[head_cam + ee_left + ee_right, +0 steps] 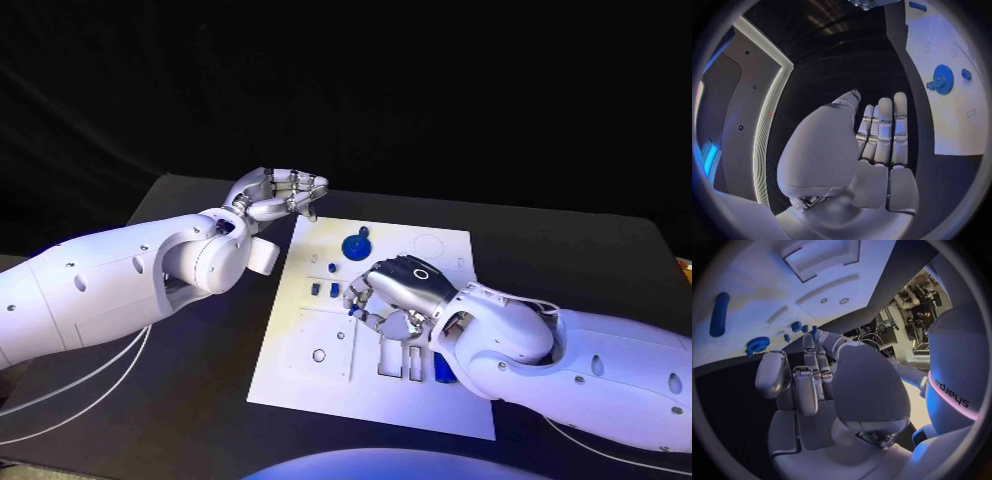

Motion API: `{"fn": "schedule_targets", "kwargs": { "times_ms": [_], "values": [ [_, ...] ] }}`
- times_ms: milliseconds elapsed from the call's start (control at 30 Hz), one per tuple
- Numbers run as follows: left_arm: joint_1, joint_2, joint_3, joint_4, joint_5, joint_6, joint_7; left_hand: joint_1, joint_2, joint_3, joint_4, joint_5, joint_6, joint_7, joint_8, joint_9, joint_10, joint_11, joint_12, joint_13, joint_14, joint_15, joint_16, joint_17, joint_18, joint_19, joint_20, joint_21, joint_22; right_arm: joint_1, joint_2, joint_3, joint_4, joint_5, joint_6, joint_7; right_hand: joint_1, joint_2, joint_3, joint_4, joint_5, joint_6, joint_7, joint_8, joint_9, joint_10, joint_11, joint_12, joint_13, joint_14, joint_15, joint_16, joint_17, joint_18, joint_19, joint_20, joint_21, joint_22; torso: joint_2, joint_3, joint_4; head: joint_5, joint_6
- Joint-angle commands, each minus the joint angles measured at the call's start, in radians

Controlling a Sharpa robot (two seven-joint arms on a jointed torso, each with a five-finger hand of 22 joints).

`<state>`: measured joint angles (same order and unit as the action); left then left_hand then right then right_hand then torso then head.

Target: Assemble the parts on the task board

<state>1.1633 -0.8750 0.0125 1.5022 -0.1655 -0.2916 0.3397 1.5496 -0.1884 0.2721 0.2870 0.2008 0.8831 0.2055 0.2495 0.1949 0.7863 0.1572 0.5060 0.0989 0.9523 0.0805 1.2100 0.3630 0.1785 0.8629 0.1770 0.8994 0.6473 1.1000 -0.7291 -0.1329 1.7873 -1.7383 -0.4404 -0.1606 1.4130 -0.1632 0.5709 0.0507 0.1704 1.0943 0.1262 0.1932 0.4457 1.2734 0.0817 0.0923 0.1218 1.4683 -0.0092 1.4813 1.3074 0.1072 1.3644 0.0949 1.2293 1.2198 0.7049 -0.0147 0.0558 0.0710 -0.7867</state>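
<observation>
The right hand point(404, 290) hovers over the white task board point(325, 375), fingers pinching a small blue peg; it may knock the small blue pegs point(333, 290). The left hand point(277, 195) waits empty.

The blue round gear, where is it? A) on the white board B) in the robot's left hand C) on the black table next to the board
A: the blue round gear lies on the white task board, while the left hand hovers past the board's edge, holding nothing.
</observation>
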Motion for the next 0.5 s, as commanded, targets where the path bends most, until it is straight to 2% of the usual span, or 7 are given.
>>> {"fn": "schedule_targets", "kwargs": {
  "times_ms": [33, 167, 367, 500],
  "values": [
    [0.001, 0.01, 0.001, -0.007, 0.013, -0.001, 0.014, 0.011, -0.001, 0.007, -0.002, -0.001, -0.003, 0.002, 0.005, -0.002, -0.007, -0.003, 0.005, -0.001, -0.007, 0.003, -0.005, -0.001, 0.005, 0.008, 0.002, -0.004, -0.001, -0.011, 0.016, -0.001, -0.013, 0.001, 0.016, 0.024, -0.009, 0.006, 0.003, -0.005, 0.004, 0.002, 0.006, 0.004, 0.0, 0.013, -0.02, -0.004, 0.001, 0.066, -0.005, 0.005, 0.073, -0.017, -0.004, -0.006, -0.003, -0.001, -0.005, -0.0044, 0.0009, 0.019, -0.009],
    [0.001, 0.016, 0.0, -0.012, 0.014, 0.0, 0.014, 0.011, -0.001, 0.007, -0.001, -0.001, -0.003, 0.002, 0.006, -0.001, -0.008, -0.003, 0.005, -0.001, -0.007, 0.003, -0.005, -0.001, 0.005, 0.008, 0.002, -0.004, -0.001, -0.023, 0.033, -0.003, -0.029, 0.0, 0.021, 0.024, -0.01, 0.007, 0.003, -0.005, 0.004, 0.002, 0.006, 0.004, 0.001, 0.013, -0.02, -0.004, 0.002, 0.067, -0.005, 0.005, 0.074, -0.017, -0.004, -0.005, -0.002, 0.0, -0.006, -0.0055, 0.0011, 0.033, -0.015],
    [0.001, 0.023, 0.0, -0.016, 0.015, 0.001, 0.013, 0.011, -0.001, 0.007, -0.001, -0.001, -0.003, 0.002, 0.006, -0.001, -0.008, -0.003, 0.005, -0.001, -0.007, 0.003, -0.005, -0.001, 0.005, 0.008, 0.002, -0.004, -0.001, -0.04, 0.058, -0.006, -0.052, -0.002, 0.028, 0.024, -0.012, 0.007, 0.003, -0.005, 0.004, 0.001, 0.006, 0.004, 0.001, 0.012, -0.02, -0.005, 0.002, 0.067, -0.005, 0.006, 0.075, -0.017, -0.005, -0.005, -0.004, -0.002, -0.004, -0.0043, 0.0024, 0.049, -0.024],
    [0.001, 0.025, -0.001, -0.017, 0.015, 0.001, 0.012, 0.011, -0.001, 0.008, -0.001, -0.001, -0.003, 0.002, 0.007, -0.001, -0.009, -0.003, 0.006, -0.001, -0.008, 0.003, -0.005, -0.002, 0.005, 0.008, 0.002, -0.004, -0.001, -0.049, 0.068, -0.007, -0.062, -0.003, 0.033, 0.024, -0.013, 0.007, 0.003, -0.004, 0.004, 0.001, 0.006, 0.004, 0.002, 0.012, -0.02, -0.005, 0.002, 0.066, -0.004, 0.005, 0.073, -0.017, -0.006, -0.005, -0.005, -0.002, -0.004, -0.0043, 0.0009, 0.059, -0.03]
  ]
}}
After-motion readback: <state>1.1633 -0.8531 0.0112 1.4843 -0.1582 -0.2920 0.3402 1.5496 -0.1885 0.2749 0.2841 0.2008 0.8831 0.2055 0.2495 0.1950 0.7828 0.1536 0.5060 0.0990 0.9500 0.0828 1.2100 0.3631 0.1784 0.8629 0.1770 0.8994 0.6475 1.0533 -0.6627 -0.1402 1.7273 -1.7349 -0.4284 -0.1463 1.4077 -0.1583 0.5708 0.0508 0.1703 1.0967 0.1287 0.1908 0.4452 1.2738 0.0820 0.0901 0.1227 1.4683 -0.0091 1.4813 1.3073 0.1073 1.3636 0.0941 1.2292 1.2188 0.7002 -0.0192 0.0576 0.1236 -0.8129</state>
